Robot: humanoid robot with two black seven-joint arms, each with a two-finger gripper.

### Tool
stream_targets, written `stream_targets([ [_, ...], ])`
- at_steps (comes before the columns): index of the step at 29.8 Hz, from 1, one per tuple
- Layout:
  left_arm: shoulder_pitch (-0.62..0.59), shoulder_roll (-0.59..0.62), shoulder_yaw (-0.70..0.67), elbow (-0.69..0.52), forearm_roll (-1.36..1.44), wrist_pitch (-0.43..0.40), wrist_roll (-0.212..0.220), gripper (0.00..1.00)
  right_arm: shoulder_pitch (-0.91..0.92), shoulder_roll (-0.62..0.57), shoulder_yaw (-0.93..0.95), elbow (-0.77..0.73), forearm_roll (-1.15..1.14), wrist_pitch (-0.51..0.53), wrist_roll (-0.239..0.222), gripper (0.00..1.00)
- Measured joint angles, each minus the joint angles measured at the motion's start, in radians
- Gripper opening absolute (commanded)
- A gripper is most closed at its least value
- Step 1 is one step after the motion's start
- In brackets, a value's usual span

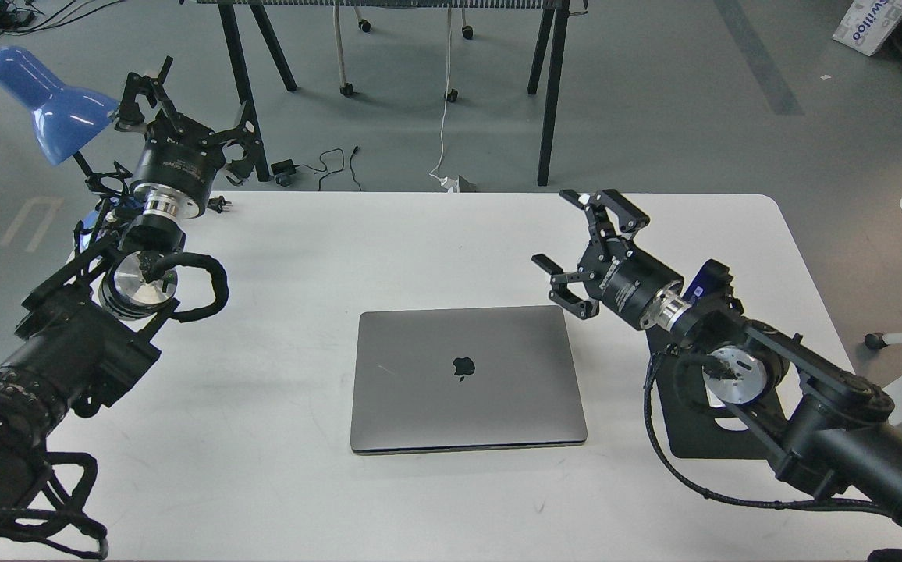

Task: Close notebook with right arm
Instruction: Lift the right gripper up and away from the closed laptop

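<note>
The notebook [466, 377] is a space-grey laptop lying shut and flat on the white table [420, 242], its lid with the dark apple logo facing up. My right gripper [576, 246] is open and empty, held in the air above the table just beyond the notebook's far right corner, not touching it. The right arm [771, 382] comes in from the lower right, with a small blue part near the wrist. My left gripper [186, 109] is open and empty, raised at the table's far left edge.
A blue desk lamp [49, 101] stands at the far left, close to my left gripper. A flat black mouse pad [701, 429] lies right of the notebook, partly under my right arm. Black trestle legs [548, 94] and cables are on the floor beyond the table.
</note>
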Motion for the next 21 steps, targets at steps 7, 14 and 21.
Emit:
stream_targets([
  [7, 0.000, 0.000, 0.001, 0.000, 0.001, 0.000, 0.000, 1.00, 0.076, 0.002, 0.266, -0.148, 0.049, 0.004, -0.026, 1.00],
  [14, 0.000, 0.000, -0.001, 0.000, 0.000, 0.000, 0.000, 1.00, 0.124, -0.002, 0.319, -0.282, 0.238, 0.019, -0.068, 1.00],
  [21, 0.000, 0.000, -0.001, 0.000, -0.001, 0.000, 0.000, 1.00, 0.124, 0.000, 0.336, -0.347, 0.291, 0.059, -0.062, 1.00],
])
